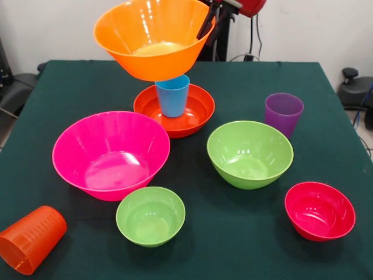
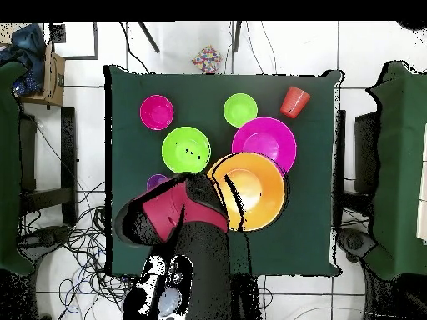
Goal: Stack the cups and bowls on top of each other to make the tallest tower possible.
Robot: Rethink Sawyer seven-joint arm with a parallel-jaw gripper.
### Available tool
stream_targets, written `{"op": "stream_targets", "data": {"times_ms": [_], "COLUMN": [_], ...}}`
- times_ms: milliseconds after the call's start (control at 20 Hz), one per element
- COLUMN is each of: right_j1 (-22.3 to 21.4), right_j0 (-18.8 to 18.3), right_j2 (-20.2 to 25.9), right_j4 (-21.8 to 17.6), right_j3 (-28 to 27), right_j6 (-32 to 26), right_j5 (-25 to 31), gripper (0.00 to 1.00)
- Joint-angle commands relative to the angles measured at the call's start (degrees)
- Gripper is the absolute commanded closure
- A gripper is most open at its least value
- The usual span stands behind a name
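My gripper (image 1: pixel 208 26) is shut on the right rim of the large orange bowl (image 1: pixel 152 36) and holds it tilted, its base right over the blue cup (image 1: pixel 173 96). I cannot tell whether they touch. The blue cup stands upright in the shallow red-orange bowl (image 1: pixel 198 116). Loose on the table are the large pink bowl (image 1: pixel 111 153), medium lime green bowl (image 1: pixel 249 153), small lime green bowl (image 1: pixel 150 214), small crimson bowl (image 1: pixel 319 210) and upright purple cup (image 1: pixel 284 112). An orange cup (image 1: pixel 32 238) lies on its side. In the overhead view the gripper (image 2: pixel 229 198) grips the orange bowl (image 2: pixel 257 190). A red cup is out of view.
The table (image 1: pixel 326 87) has a dark green cloth. In the overhead view the arm (image 2: pixel 179 218) covers part of the purple cup (image 2: pixel 156 179) and the red-orange bowl. The pink bowl (image 2: pixel 271 135) lies right beside the orange bowl. Green-covered tables stand at both sides.
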Motion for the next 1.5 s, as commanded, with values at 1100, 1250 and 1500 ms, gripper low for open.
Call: {"op": "stream_targets", "data": {"times_ms": [1100, 1250, 1500], "right_j1": [1.39, 1.55, 2.62], "right_j0": [2.18, 2.39, 3.25], "right_j2": [0.50, 0.31, 0.00], "right_j4": [2.99, 3.11, 3.40], "right_j3": [-3.26, -3.34, -4.92], "right_j6": [6.92, 7.15, 7.73], "right_j5": [-0.71, -0.79, -0.28], "gripper": [1.00, 1.00, 1.00]}}
